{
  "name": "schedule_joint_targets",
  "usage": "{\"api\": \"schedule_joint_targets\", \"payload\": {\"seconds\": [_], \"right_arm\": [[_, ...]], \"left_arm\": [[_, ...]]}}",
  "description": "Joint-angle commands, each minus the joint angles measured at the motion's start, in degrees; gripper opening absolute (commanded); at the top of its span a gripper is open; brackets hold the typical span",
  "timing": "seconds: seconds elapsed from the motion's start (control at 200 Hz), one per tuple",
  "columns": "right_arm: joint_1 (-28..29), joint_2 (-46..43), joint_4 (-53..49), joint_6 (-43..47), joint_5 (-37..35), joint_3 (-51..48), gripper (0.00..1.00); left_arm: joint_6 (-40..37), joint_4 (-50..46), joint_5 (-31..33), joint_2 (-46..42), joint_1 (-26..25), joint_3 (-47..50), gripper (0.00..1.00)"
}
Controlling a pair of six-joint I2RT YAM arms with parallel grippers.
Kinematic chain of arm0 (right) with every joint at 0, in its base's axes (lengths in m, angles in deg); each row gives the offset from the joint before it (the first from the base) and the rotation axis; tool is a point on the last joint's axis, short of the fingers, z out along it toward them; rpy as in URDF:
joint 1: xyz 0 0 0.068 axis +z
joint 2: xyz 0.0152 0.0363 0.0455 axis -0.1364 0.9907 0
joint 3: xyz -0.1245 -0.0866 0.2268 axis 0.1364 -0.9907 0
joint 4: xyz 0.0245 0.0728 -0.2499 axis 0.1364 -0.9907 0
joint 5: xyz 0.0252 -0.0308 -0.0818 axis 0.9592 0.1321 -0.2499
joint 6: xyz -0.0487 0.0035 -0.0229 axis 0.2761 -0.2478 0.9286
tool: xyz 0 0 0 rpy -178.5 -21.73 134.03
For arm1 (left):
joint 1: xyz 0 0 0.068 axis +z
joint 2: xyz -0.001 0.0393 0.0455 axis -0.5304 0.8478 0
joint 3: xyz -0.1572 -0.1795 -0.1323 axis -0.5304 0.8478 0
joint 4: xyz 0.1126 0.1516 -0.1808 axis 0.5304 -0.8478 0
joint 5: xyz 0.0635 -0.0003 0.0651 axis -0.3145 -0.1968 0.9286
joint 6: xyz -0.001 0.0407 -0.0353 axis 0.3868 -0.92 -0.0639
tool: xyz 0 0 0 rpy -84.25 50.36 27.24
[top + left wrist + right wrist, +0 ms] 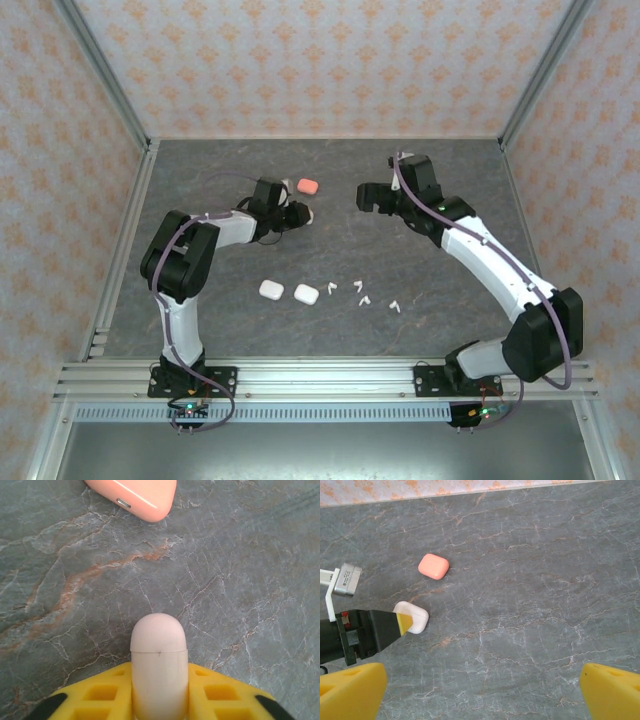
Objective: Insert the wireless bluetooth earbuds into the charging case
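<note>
Status: left pincer [160, 700] clamped on white case [159, 650] | right pincer [481, 685] wide apart

Top external: looks down from above and behind, far enough to take in the whole table [330, 330]. Left wrist: faces downward, very near the white case [159, 665], with the pink case [140, 497] at the top edge. Right wrist: looks from farther back across the table, sharing both cases with the left-wrist view.

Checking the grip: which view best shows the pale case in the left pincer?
Left wrist: the pale case sits close up between the left pincer's yellow fingers, lid seam clear. Right wrist shows it partly behind one finger; top external, a tiny pale spot.
</note>
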Motion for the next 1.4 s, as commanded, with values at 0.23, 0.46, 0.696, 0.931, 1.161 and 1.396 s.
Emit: {"api": "schedule_joint_targets", "payload": {"seconds": [0.23,0.46,0.696,0.931,1.161,1.396], "right_arm": [[-0.3,0.11,-0.41,-0.91,2.13,3.36,0.99],[-0.68,-5.97,4.84,-2.19,2.02,-2.66,0.99],[-1.2,-12.38,8.14,-2.08,4.24,-9.95,0.99],[2.4,-13.37,4.48,1.04,9.59,-11.45,0.99],[18.47,-7.13,-2.1,10.84,2.35,-10.15,0.99],[27.92,3.06,-12.03,18.99,4.37,-4.31,1.0]], "left_arm": [[-4.24,-2.32,5.41,-2.9,0.35,0.26,0.55],[-6.89,-0.92,10.01,-13.49,0.64,5.62,0.65],[-9.06,0.03,16.78,-29.04,0.62,13.34,0.72],[-10.31,-1.2,24.65,-44.95,0.83,20.94,0.81],[-8.05,-2.22,27.19,-52.33,3.38,26.19,0.88],[-7.67,-2.54,27.39,-54.7,4.0,27.18,0.94]]}}
